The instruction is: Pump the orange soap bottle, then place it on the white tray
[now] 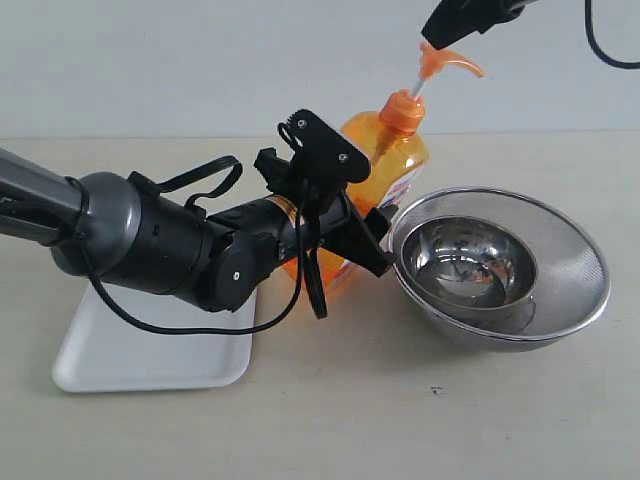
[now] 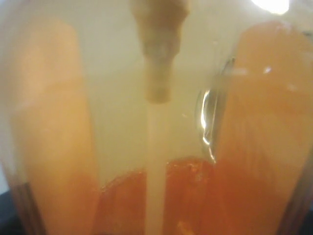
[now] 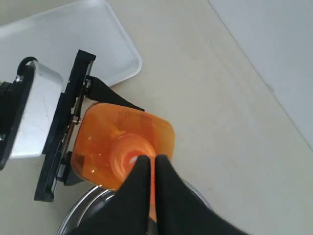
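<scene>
Left pincer (image 1: 348,200) clamps the orange soap bottle (image 1: 400,150), hiding its lower half; right pincer (image 1: 437,38), pinched shut, is cropped.

Orange soap bottle (image 1: 398,160) tilted, not on white tray (image 1: 150,355).
Bottle: translucent orange plastic, orange pump head on white stem, stem showing full length so pump is up; white/orange label partly visible. Liquid only in the lower part, dip tube seen through the wall in left wrist view. Base at about desk (image 1: 330,420) level, contact unclear. Tray: flat white rect., rounded corners, low rim, lying on desk just left of bottle in ext. view, part hidden.
</scene>
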